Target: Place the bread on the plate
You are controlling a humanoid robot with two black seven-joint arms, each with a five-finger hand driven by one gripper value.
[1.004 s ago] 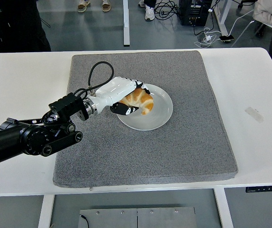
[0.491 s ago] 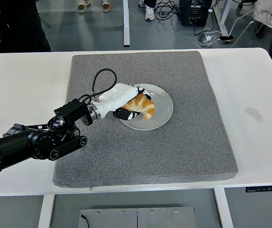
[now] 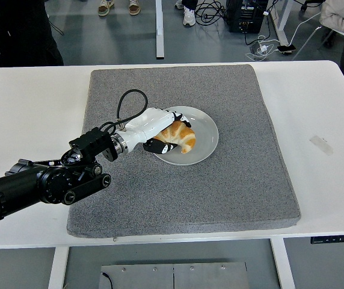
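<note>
A golden croissant (image 3: pixel 180 136) lies on the white round plate (image 3: pixel 205 139) in the middle of the grey mat. My left hand (image 3: pixel 165 135), white-shelled with black fingertips, reaches in from the left and is curled around the croissant's left end, with a finger over the top and the thumb beneath. The croissant appears to rest on the plate's surface. My right hand is out of the picture.
The grey mat (image 3: pixel 232 192) covers the middle of the white table (image 3: pixel 322 96). A strip of tape (image 3: pixel 322 145) lies on the table at the right. A black cable (image 3: pixel 130 99) loops above my left wrist. Feet and cables show on the floor beyond the table.
My left arm has pushed a little forward and lowered the croissant onto the plate, with the hand still closed on it.
</note>
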